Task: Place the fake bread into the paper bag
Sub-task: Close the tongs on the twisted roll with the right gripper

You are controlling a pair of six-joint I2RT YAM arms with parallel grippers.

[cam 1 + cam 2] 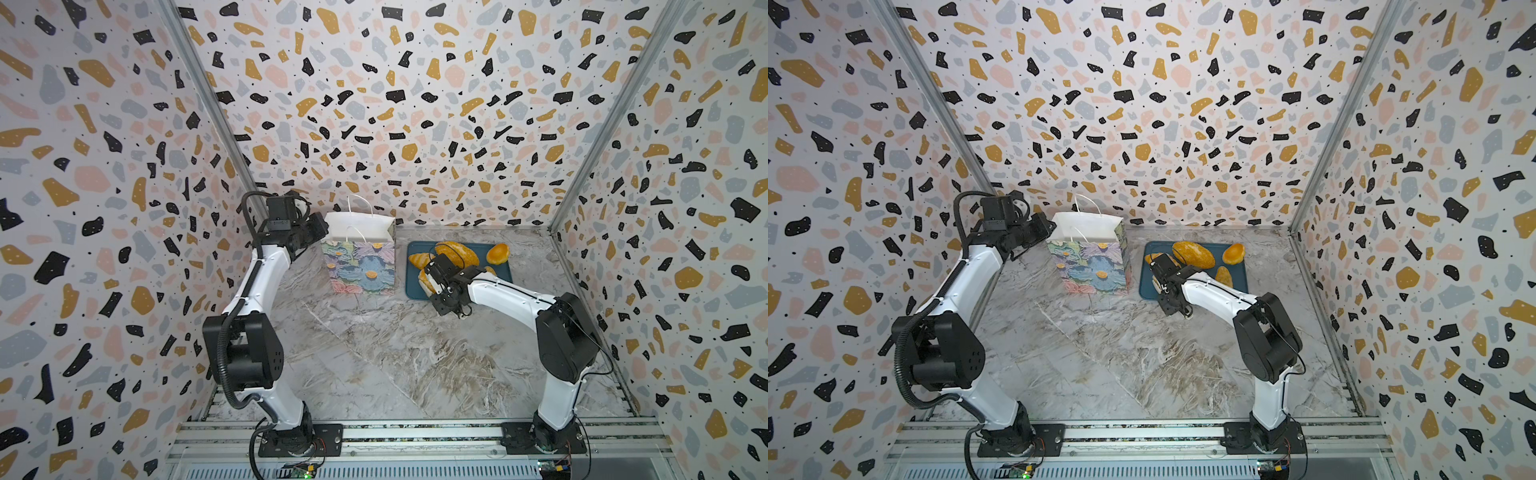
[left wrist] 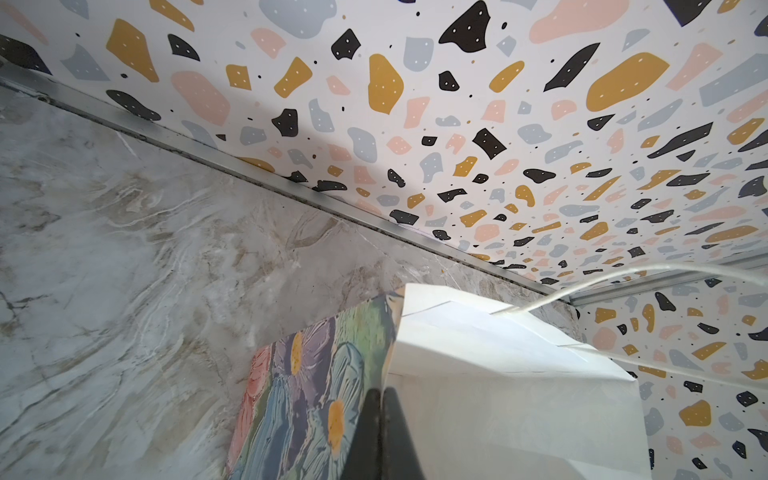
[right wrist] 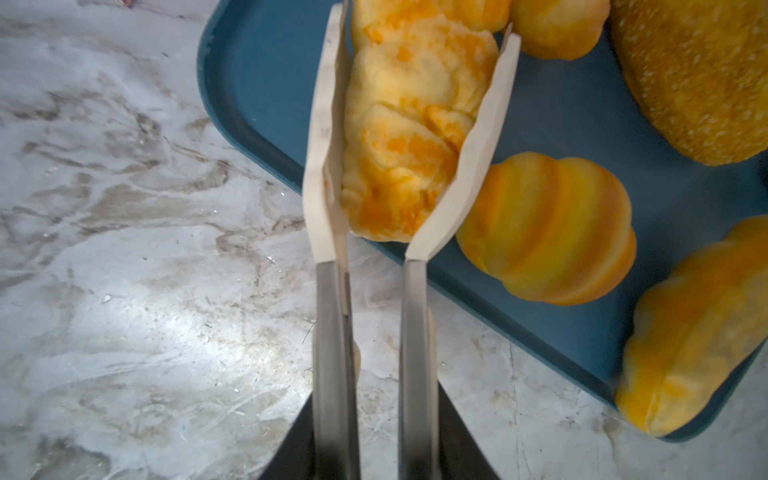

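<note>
The step in hand is the pick. In the right wrist view the right hand (image 3: 424, 29) grasps a pale long roll (image 3: 407, 137), one finger pressed to each flank. The roll lies at a corner of the dark-teal tray (image 3: 266, 83), its near end reaching the rim. None of the bread can be seen in the bag yet.

The left hand (image 2: 380, 395) is clenched, and it seems to pinch the top edge of the paper bag (image 2: 498, 395) at its left side, though the left wrist view shows only the fingertips there. The bag stands upright at the back of the desk (image 1: 374, 353), mouth open.

The next move calls for a straight lift, enough to clear the tray rim. Then comes a carry leftward to the bag mouth and a release above the white inside.

A striped bun (image 3: 548, 228) touches the outer side of one finger, so a sideways pull would likely drag it along. The speckled loaf (image 1: 457, 253) and a round bun (image 1: 497, 253) lie further back on the tray, clear of the grip.

In both top views the bag is near the tray with a narrow strip of desk between. The white cord handles (image 1: 359, 208) rise over the mouth and could catch the fingers. The left arm takes the bag's left side, so I judge that the right side and the front offer the freest way in. The wide front of the desk offers room to swing.
</note>
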